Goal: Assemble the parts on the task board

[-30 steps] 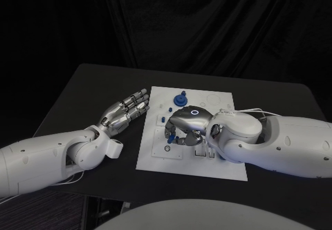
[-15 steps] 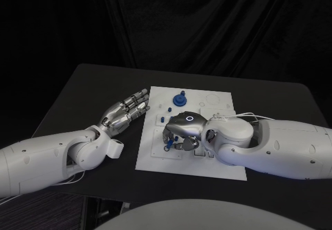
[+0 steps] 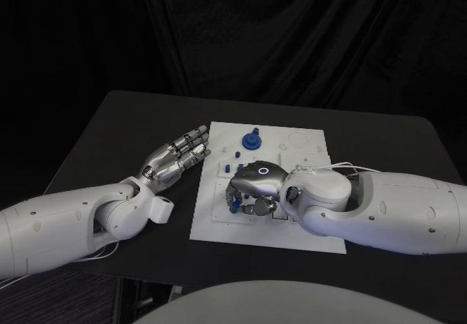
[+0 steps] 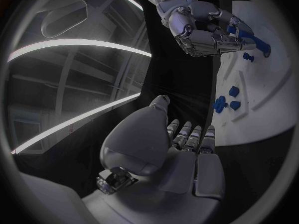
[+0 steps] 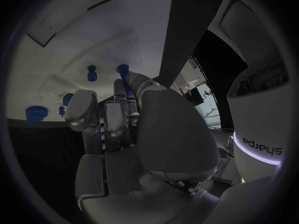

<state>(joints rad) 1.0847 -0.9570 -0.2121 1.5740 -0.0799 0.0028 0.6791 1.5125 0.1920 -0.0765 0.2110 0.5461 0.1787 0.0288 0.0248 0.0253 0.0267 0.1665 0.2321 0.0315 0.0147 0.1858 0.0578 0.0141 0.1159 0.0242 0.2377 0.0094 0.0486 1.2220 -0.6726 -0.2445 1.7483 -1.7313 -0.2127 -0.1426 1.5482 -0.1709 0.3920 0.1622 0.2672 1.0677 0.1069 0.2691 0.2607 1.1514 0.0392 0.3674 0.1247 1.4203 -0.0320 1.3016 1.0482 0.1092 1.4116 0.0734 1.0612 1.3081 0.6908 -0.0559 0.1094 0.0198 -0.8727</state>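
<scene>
Parts on the task board point(image 3: 313, 143) are lying scattered across the white plate, which is sitting in the middle of the black table point(image 3: 117, 121). A larger blue part point(image 3: 252, 140) with a round base and a knob is standing near the board's far edge, and small blue pegs point(image 3: 228, 166) are standing just behind the right hand. Pale round outlines are marking the board's far right corner.

The right hand point(image 3: 255, 183) is hanging over the board's centre with its back turned up, covering much of the middle of the plate. Its fingers are curling down and inward, and in the left wrist view point(image 4: 206, 25) a slim blue part point(image 4: 244, 36) is showing between the fingertips, pinched there just above the white surface. In the right wrist view the fingers point(image 5: 118, 114) are standing in front of the blue part they are pinching, with several blue parts point(image 5: 92, 73) beyond them on the board.

The left hand point(image 3: 178, 157) is resting beside the board's left edge, over the bare table, with its fingers lying straight and side by side, holding nothing. The right forearm point(image 3: 389, 209) is lying across the middle of the board's right edge, hiding that part of it.
</scene>
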